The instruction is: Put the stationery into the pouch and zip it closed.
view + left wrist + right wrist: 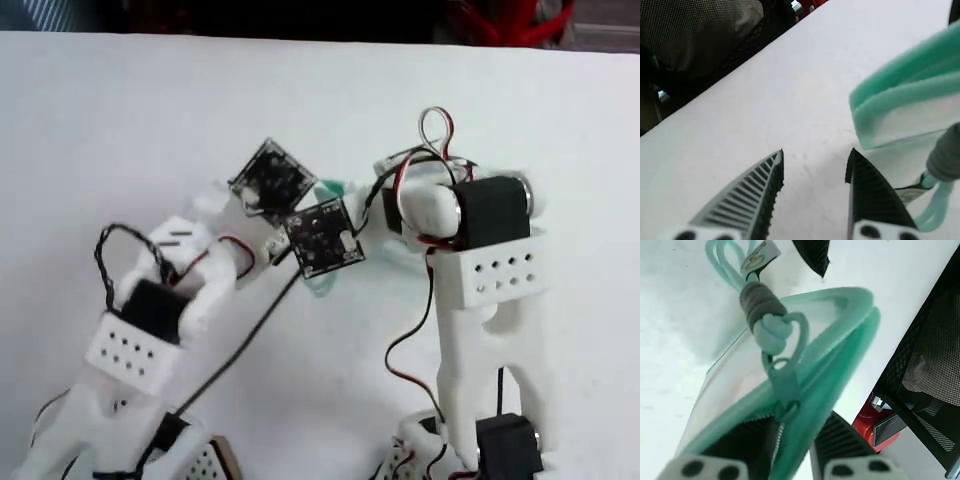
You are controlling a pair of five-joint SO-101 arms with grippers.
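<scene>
Right gripper [790, 437]: clamped on the mint-green rim of the pouch [832, 335], just beside the zip slider.
Left gripper [815, 165]: jaws parted, nothing between them, tips over bare table just beside one end of the pouch [900, 107].
Zip pull [785, 375]: mint-green, knotted to a grey bead [757, 300] and a cord loop [722, 262].
Tag [760, 254]: a small one on the loop; its print was too small to read.
Pouch contents: walls translucent, yet what lay inside could not be told.
Pouch place: centre of the high view, slivers of green [328, 187] showing between the two wrist cameras.
Table [150, 100]: white.
</scene>
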